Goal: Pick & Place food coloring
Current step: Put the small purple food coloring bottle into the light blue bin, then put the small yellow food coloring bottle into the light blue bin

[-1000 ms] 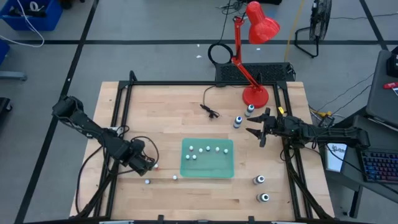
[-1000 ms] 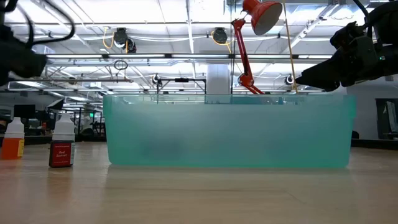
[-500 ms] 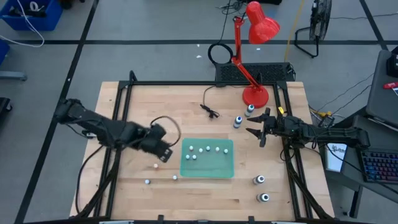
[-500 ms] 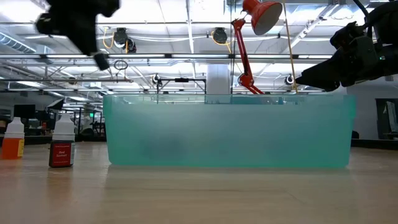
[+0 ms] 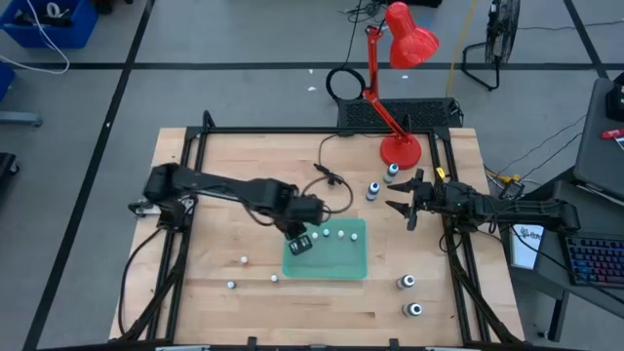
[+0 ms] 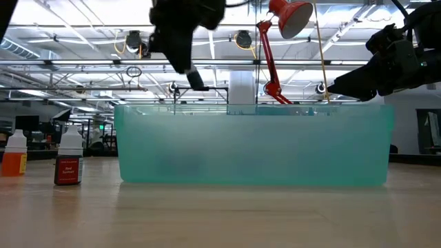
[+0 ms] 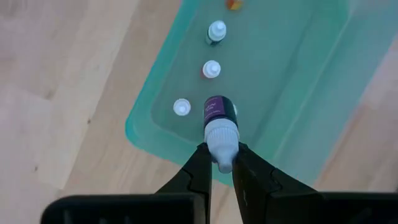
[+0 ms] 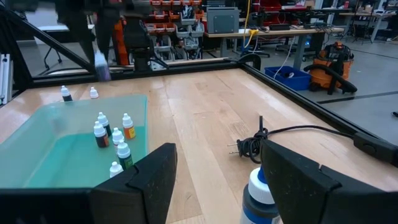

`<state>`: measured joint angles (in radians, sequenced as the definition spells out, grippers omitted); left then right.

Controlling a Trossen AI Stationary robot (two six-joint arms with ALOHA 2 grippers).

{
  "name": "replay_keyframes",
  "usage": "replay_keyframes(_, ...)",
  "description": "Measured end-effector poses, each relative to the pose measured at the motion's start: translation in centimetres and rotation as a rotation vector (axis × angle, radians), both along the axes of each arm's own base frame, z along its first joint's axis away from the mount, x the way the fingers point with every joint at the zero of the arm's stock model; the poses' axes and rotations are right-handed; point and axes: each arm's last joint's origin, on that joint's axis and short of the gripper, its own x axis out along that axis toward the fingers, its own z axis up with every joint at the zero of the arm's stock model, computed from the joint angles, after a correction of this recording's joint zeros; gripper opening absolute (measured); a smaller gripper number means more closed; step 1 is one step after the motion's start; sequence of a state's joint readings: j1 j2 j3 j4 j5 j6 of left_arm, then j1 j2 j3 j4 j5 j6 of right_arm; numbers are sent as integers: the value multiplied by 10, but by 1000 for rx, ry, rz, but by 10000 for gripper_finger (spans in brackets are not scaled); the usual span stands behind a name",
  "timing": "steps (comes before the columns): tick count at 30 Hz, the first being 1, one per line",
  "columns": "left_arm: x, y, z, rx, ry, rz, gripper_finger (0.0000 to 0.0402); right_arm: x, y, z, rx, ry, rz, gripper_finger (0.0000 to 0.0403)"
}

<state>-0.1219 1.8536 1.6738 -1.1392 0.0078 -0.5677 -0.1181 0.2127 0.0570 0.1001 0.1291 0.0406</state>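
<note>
Now left gripper (image 7: pixel 219 163) grips bottle (image 7: pixel 220 127) (over tray (image 7: pixel 298 134))

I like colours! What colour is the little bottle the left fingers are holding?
The bottle is purple with a white cap; left wrist view.

The left arm now reaches across the table, and the left gripper (image 5: pixel 301 240) hangs above the left end of the green tray (image 5: pixel 351 263), where 1 second earlier it sat low over the bare wood well left of the tray. It carries a purple-labelled food coloring bottle (image 7: pixel 219 124) clamped between its fingers (image 7: pixel 198 167), white cap toward the wrist.
</note>
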Motion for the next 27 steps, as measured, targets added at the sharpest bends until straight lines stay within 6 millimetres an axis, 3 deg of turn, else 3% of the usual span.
replay_keyframes(6,26,-4,-32,-17,90,-58,43,0,0,0,0,0,0,222)
replay_keyframes(7,29,-5,-39,-24,110,-58,28,0,0,0,0,0,0,222)
replay_keyframes(11,37,-7,-60,-56,168,-64,1,0,0,0,0,0,0,222)
replay_keyframes(15,41,-8,-74,-73,206,-65,4,0,0,0,0,0,0,222)
replay_keyframes(21,38,-9,-65,-36,186,-77,3,0,0,0,0,0,0,222)
replay_keyframes(27,13,-27,-24,20,149,-86,10,0,0,0,0,0,0,222)
